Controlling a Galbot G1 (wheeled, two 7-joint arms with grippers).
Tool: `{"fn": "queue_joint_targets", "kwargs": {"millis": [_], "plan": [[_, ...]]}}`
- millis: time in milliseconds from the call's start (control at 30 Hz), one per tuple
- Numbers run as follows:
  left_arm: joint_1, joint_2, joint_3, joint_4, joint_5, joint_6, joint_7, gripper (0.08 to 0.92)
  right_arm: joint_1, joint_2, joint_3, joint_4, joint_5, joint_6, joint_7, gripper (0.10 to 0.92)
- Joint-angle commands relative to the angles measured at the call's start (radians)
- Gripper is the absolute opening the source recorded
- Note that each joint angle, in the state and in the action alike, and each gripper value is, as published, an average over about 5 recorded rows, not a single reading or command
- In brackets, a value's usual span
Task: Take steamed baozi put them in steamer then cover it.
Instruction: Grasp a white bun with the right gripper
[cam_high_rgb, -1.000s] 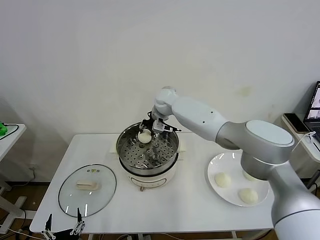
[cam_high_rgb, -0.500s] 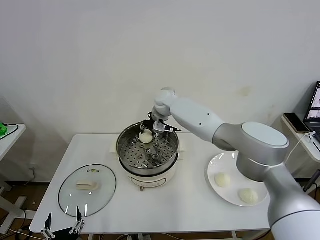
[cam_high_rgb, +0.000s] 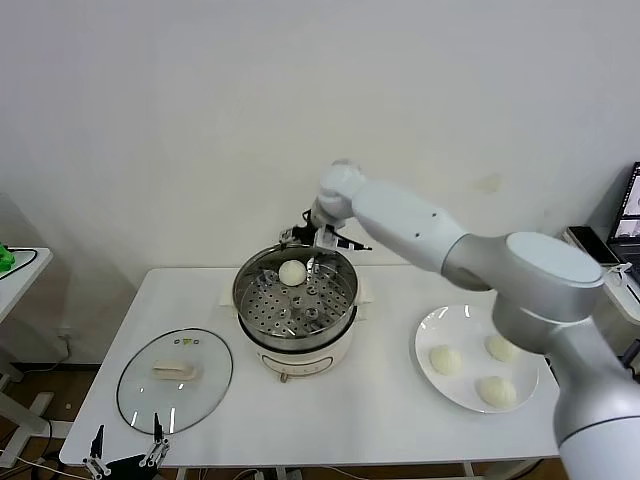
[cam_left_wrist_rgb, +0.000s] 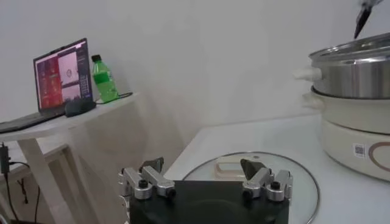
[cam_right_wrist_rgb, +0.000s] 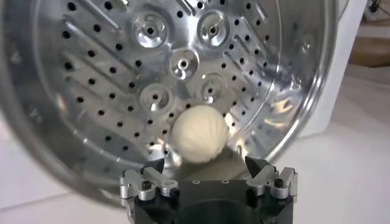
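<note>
- Far left, at the table's (cam_high_rgb: 400, 400) front edge, the left gripper (cam_high_rgb: 126, 462) sits parked low, its fingers spread wide and holding nothing; in its own wrist view the left gripper (cam_left_wrist_rgb: 206, 176) points across the tabletop at the lid.
- Just behind it lies the glass lid (cam_high_rgb: 175, 380), flat on the table with its cream handle up, close to the front-left corner and apart from the cooker; there's bare tabletop between the two.
- Over to the middle: the steamer (cam_high_rgb: 295, 295) stands on its white base (cam_high_rgb: 300, 358), set toward the back edge of the table, with open white surface in front of it.
- One bun (cam_high_rgb: 292, 272) lies on the holed floor at the back of the steamer, near the rear wall, and the rest of that floor is bare metal.
- Right above the steamer's back rim hangs the right gripper (cam_high_rgb: 318, 238), clear of the bun, fingers apart and holding nothing; its wrist view looks straight down on the bun (cam_right_wrist_rgb: 199, 133), which sits free, with the right gripper (cam_right_wrist_rgb: 209, 175) spread to either side.
- Bare table runs between the steamer and the plate.
- Far right, the white plate (cam_high_rgb: 432, 330) sits near the table's right edge and carries three buns (cam_high_rgb: 446, 359), spaced apart from one another.
</note>
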Motion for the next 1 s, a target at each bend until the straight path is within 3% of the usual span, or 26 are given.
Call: {"fn": "queue_joint_targets", "kwargs": {"millis": [33,200,567,767,1000], "plan": [[-0.002,0.003,0.007,-0.001,0.002,0.001,0.001,0.823,0.199,-0.26,-0.13,0.274,0.348,-0.222,-0.095,0.823],[-0.007,0.02,0.022,-0.009,0.006,0.004,0.003,0.823,0.23,-0.456,-0.212,0.395,0.444,-0.366,-0.13,0.823],[-0.042,0.045,0.064,-0.005,0.02,0.023,0.008,0.823,0.078,-0.84,-0.252,0.558,0.46,-0.537,-0.181,0.823],[-0.059,0.047,0.074,-0.001,0.028,0.031,0.009,0.823,-0.028,-0.919,-0.246,0.632,0.467,-0.601,-0.19,0.823],[-0.067,0.034,0.076,0.0,0.04,0.031,0.01,0.823,-0.098,-0.903,-0.23,0.624,0.512,-0.646,-0.193,0.823]]}}
